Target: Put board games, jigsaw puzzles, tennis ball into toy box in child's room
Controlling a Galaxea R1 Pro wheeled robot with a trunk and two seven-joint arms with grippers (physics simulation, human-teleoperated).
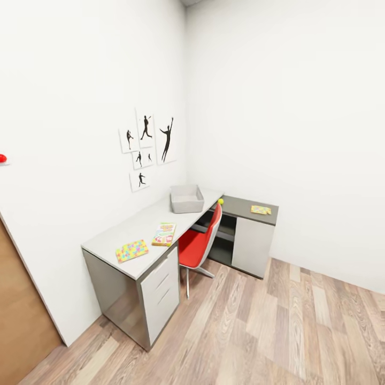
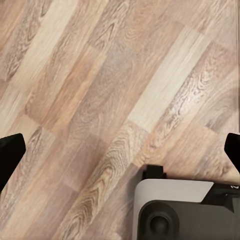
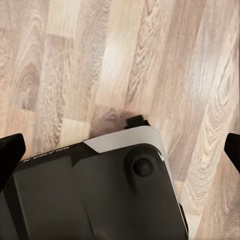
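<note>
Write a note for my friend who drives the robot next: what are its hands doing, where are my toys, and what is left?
Left gripper: open, empty, pointing at the wood floor.
Right gripper: open, empty, over the robot's base.
Toy box: on the table near the corner, looks empty.
Jigsaw puzzle: on the table's near end.
Board game: beside that puzzle.
Tennis ball: at the edge where the dark lower section begins.
Second flat colourful item: on the dark section, too small to identify.
Done: nothing boxed yet.
Left: every toy, including the bed's games.
</note>
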